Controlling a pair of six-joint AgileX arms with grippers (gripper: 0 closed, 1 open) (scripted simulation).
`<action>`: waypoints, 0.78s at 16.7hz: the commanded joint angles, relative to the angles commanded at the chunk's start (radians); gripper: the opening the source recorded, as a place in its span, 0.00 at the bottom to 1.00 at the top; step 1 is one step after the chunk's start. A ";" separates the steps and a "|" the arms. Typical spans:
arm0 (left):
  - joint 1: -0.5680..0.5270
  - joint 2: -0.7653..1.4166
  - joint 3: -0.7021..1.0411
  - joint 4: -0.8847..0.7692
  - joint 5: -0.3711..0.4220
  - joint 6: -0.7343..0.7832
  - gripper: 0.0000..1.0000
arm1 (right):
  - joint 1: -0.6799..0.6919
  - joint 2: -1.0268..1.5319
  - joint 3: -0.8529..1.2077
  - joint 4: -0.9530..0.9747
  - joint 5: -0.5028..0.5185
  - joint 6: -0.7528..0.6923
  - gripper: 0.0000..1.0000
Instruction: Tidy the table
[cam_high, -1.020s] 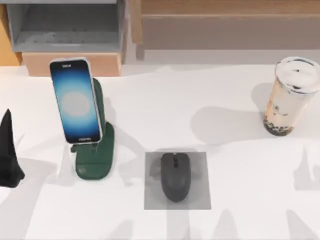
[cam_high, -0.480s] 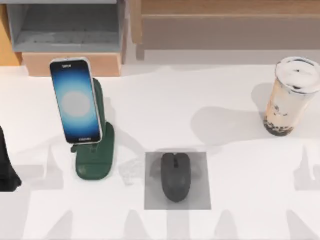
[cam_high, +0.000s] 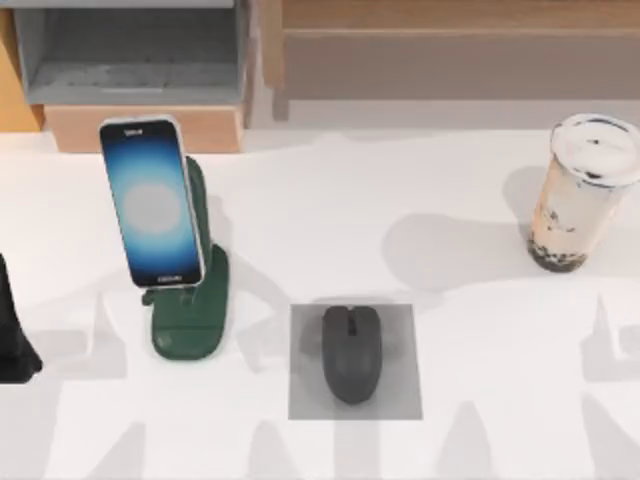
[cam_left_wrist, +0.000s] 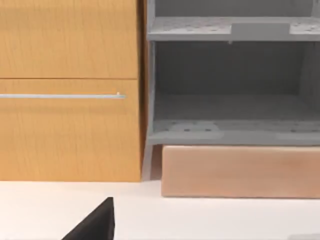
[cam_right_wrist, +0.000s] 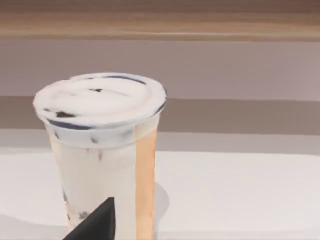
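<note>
The white table (cam_high: 330, 220) carries a phone (cam_high: 152, 205) propped on a green stand (cam_high: 195, 320). A dark mouse (cam_high: 351, 352) lies on a small grey mat (cam_high: 305, 400) near the front middle. A lidded milk-tea cup (cam_high: 580, 190) stands at the right. My left gripper (cam_high: 12, 335) is a dark shape at the table's left edge, well left of the stand. In the right wrist view the cup (cam_right_wrist: 100, 150) stands close ahead, with a dark part of my right gripper (cam_right_wrist: 95, 225) low in front of it.
A wood-and-grey shelf unit (cam_high: 130, 60) lines the back left, and a long wooden board (cam_high: 450, 50) the back right. The left wrist view faces the shelf's open grey bays (cam_left_wrist: 230, 90) and a wooden drawer front (cam_left_wrist: 70, 90).
My left gripper has pulled back to the left edge over the last second and now holds still. The phone, mouse and cup have not moved.
</note>
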 joint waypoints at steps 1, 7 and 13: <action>0.000 0.000 0.000 0.000 0.000 0.000 1.00 | 0.010 0.073 -0.013 0.067 -0.003 0.001 1.00; 0.000 0.000 0.000 0.000 0.000 0.000 1.00 | 0.119 0.658 -0.043 0.553 0.025 0.004 1.00; 0.000 0.000 0.000 0.000 0.000 0.000 1.00 | 0.261 1.297 0.088 1.015 0.181 0.021 1.00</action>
